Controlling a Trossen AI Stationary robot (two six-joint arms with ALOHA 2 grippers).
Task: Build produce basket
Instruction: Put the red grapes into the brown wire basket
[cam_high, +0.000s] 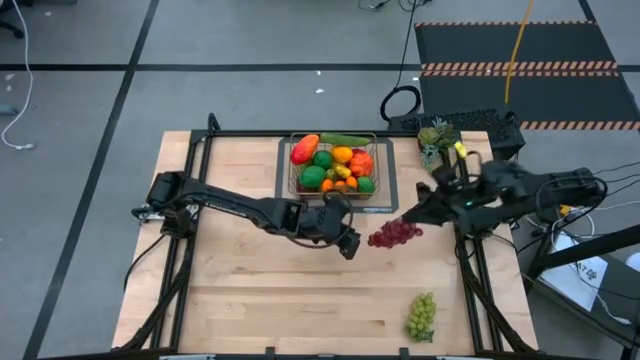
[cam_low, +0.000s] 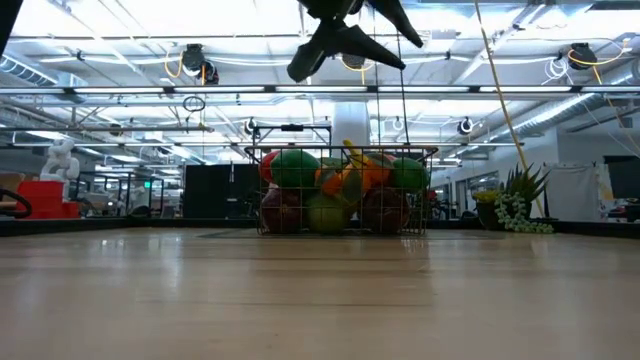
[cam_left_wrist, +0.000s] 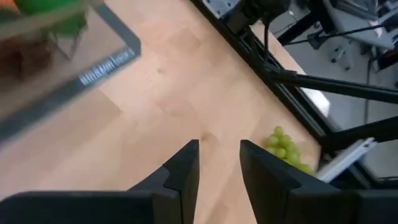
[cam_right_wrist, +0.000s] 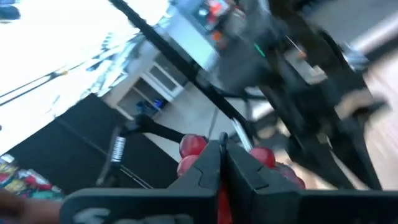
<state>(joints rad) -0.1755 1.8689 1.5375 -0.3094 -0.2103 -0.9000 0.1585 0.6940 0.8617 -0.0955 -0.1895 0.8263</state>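
Wooden table (cam_high: 250, 290): right gripper (cam_high: 405, 216) clenched on purple grapes (cam_high: 393, 233); left gripper (cam_left_wrist: 219, 163) slightly parted, empty. Lift clear before swinging over basket (cam_high: 334, 165).

Fingers (cam_right_wrist: 219, 163) pinch seemingly red grapes (cam_right_wrist: 194, 147).

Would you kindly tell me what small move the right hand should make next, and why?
Probably carry on toward the basket: the right hand is shut on the purple grapes, which hang beside the basket, not over it. The left hand is empty nearby.
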